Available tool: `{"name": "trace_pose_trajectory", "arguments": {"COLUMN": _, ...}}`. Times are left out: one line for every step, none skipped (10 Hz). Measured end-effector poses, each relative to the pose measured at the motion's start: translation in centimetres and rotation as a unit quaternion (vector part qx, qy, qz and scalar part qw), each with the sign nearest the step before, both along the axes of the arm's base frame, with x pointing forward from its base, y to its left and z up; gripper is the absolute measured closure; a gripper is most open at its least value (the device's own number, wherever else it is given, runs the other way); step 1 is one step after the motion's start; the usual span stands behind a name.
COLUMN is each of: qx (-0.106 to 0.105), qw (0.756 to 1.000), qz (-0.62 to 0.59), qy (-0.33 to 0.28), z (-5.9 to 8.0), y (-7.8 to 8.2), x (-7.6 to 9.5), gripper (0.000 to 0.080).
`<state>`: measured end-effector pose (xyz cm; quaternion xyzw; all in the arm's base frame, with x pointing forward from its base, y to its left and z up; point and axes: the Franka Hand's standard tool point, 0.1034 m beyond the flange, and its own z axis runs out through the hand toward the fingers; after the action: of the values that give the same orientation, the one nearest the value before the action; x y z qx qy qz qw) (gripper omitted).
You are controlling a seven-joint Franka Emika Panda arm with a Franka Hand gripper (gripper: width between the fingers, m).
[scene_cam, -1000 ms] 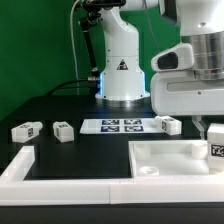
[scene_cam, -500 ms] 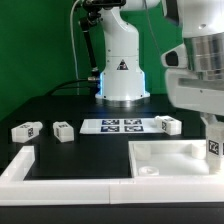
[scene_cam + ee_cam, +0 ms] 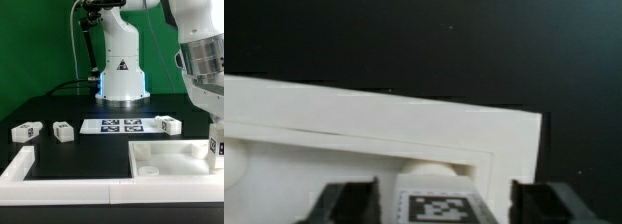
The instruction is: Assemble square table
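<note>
My gripper point(image 3: 214, 150) is clamped on a leg point(image 3: 438, 204): in the wrist view a dark finger point(image 3: 349, 205) stands on each side of it and its tag faces the camera. I hold this leg upright over the tabletop point(image 3: 175, 158), at that slab's end toward the exterior view's right; I cannot tell whether the leg touches the slab. The tabletop lies flat on the black worktop point(image 3: 60, 105), with a round socket point(image 3: 148, 172) showing in its near corner. Three more legs lie loose on the worktop, well apart from me: a left leg point(image 3: 25, 130) and a second leg point(image 3: 63, 130) side by side toward the exterior view's left, and a third leg point(image 3: 166, 124) just beside the end of the marker board point(image 3: 125, 125). A white rail point(image 3: 20, 165) runs along the front of the worktop, and my base point(image 3: 123, 75) stands behind the marker board.
</note>
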<state>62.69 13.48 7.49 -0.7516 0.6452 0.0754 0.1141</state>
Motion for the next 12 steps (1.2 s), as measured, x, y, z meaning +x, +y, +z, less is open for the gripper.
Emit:
{"name": "trace_pose_trajectory", "arguments": {"qx": -0.001, "qw": 1.000, "qz": 0.008, "qy": -0.003, "z": 0.0, "y": 0.0, "x": 0.0, "gripper": 0.0314}}
{"name": "trace_pose_trajectory", "arguments": {"qx": -0.008, "qw": 0.996, "qz": 0.088, "qy": -0.026, "z": 0.2, "y": -0.1, "x": 0.1, "gripper": 0.0314}}
{"name": "trace_pose_trajectory", "arguments": {"qx": -0.021, "qw": 0.981, "qz": 0.184, "qy": -0.051, "z": 0.5, "y": -0.3, "x": 0.2, "gripper": 0.0181}}
{"name": "trace_pose_trajectory", "arguments": {"qx": -0.025, "qw": 0.970, "qz": 0.233, "qy": -0.063, "z": 0.4, "y": -0.6, "x": 0.2, "gripper": 0.0159}}
{"name": "trace_pose_trajectory", "arguments": {"qx": -0.025, "qw": 0.963, "qz": 0.259, "qy": -0.070, "z": 0.3, "y": -0.5, "x": 0.2, "gripper": 0.0159}}
{"name": "trace_pose_trajectory", "arguments": {"qx": -0.027, "qw": 0.952, "qz": 0.296, "qy": -0.079, "z": 0.3, "y": -0.6, "x": 0.2, "gripper": 0.0151}}
{"name": "trace_pose_trajectory", "arguments": {"qx": -0.028, "qw": 0.942, "qz": 0.323, "qy": -0.086, "z": 0.3, "y": -0.6, "x": 0.2, "gripper": 0.0151}}
{"name": "trace_pose_trajectory", "arguments": {"qx": -0.035, "qw": 0.916, "qz": 0.388, "qy": -0.098, "z": 0.4, "y": -0.9, "x": 0.2, "gripper": 0.0150}}
{"name": "trace_pose_trajectory", "arguments": {"qx": -0.057, "qw": 0.876, "qz": 0.467, "qy": -0.108, "z": 0.7, "y": -1.6, "x": 0.5, "gripper": 0.0150}}
{"name": "trace_pose_trajectory", "arguments": {"qx": -0.073, "qw": 0.832, "qz": 0.538, "qy": -0.117, "z": 0.8, "y": -1.8, "x": 0.6, "gripper": 0.0150}}
{"name": "trace_pose_trajectory", "arguments": {"qx": -0.085, "qw": 0.779, "qz": 0.608, "qy": -0.125, "z": 0.8, "y": -1.6, "x": 0.6, "gripper": 0.0150}}
{"name": "trace_pose_trajectory", "arguments": {"qx": -0.084, "qw": 0.781, "qz": 0.606, "qy": -0.124, "z": 0.7, "y": -1.8, "x": 0.6, "gripper": 0.0150}}
